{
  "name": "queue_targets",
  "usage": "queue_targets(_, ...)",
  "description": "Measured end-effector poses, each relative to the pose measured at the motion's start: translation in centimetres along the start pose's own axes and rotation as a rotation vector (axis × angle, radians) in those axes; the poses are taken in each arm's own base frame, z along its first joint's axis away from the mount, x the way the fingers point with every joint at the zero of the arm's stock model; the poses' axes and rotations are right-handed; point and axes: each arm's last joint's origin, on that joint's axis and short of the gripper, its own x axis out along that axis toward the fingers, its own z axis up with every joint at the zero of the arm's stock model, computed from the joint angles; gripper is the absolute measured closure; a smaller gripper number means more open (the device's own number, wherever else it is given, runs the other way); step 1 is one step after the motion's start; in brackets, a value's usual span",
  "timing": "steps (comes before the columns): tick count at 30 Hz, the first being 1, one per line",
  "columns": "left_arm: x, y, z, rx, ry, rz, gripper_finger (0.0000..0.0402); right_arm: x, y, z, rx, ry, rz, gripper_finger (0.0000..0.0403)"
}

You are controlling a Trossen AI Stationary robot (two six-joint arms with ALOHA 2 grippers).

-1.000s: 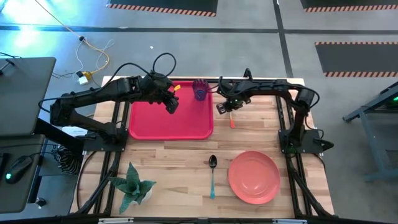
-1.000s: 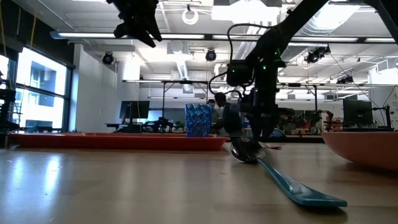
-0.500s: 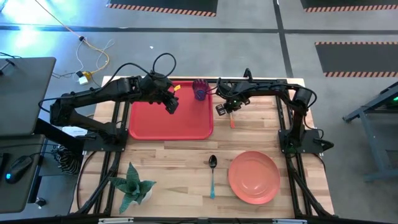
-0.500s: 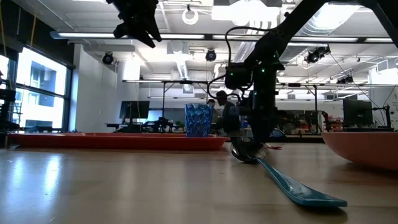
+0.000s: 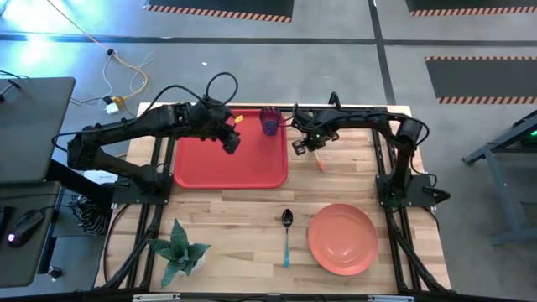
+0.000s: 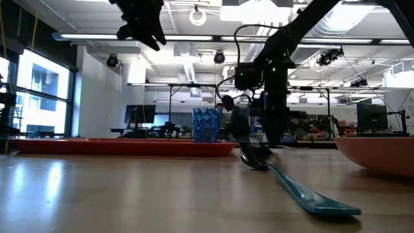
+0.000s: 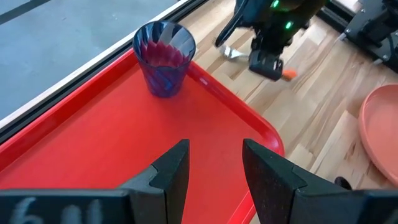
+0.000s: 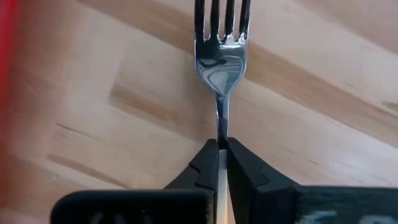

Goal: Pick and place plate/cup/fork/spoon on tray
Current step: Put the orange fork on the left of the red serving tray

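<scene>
Both fingers of the right gripper (image 8: 222, 149) pinch the fork (image 8: 220, 56), still on the table.

On the desk (image 5: 243, 210), the tray (image 5: 226, 164) sits far-left with the cup (image 5: 269, 121) in its far-right corner. Just right of the tray lies the fork (image 5: 318, 159). Nearer the front, the spoon (image 5: 286, 236) lies left of the plate (image 5: 341, 239).

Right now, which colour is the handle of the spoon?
Light blue; the spoon shows it best in the low view.
</scene>
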Motion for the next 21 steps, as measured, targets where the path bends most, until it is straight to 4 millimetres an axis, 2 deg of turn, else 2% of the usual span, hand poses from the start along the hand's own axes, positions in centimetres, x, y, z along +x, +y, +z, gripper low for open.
queue_targets(6,0.0,0.3,-0.6,0.013,0.064,0.028,0.0263,-2.5,0.1,-0.1,0.024,-0.035,0.017,0.0400)
queue_targets(11,-0.1,0.4,-1.0,0.019,0.098,0.044,0.0263,-5.7,0.0,-0.8,0.058,-0.110,0.039,0.0400)
queue_targets(21,-0.2,0.9,-1.7,0.042,0.158,0.123,0.0263,-12.8,0.5,-4.4,0.143,-0.294,0.166,0.0400)
